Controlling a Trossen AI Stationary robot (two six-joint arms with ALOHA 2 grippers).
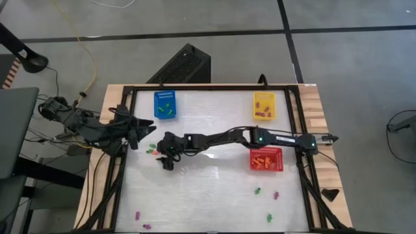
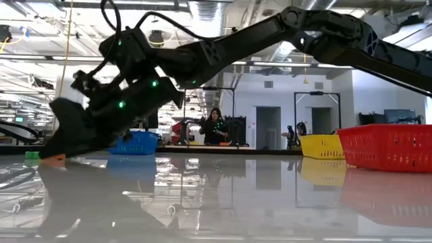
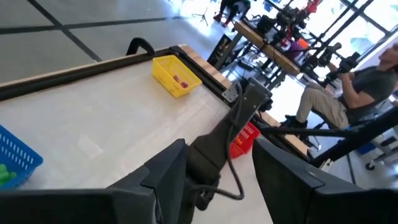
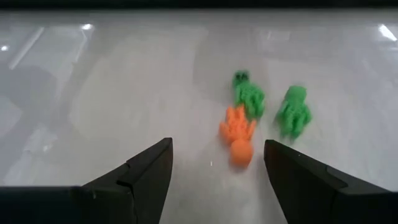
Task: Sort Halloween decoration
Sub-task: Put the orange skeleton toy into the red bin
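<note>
Orange piece (image 4: 237, 138) lies between the right gripper's (image 4: 217, 180) released fingers, greens (image 4: 249, 94) at its one o'clock — lined up for the red basket (image 1: 267, 160); left gripper (image 3: 217, 180) waits, released.

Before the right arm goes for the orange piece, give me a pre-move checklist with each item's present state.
1. Right gripper jaws open and empty: ok.
2. Orange piece lies ahead between the jaws, not yet gripped: ok.
3. Orange piece clear of its neighbours: not ok; one green piece touches it, another lies close beside.
4. Red basket holds orange pieces and is unobstructed: ok.
5. Left gripper waits at the table's left edge, jaws open, near the right gripper: cannot tell if clearance is enough.
6. Whether the jaws are low enough to close on the piece: ok.
</note>
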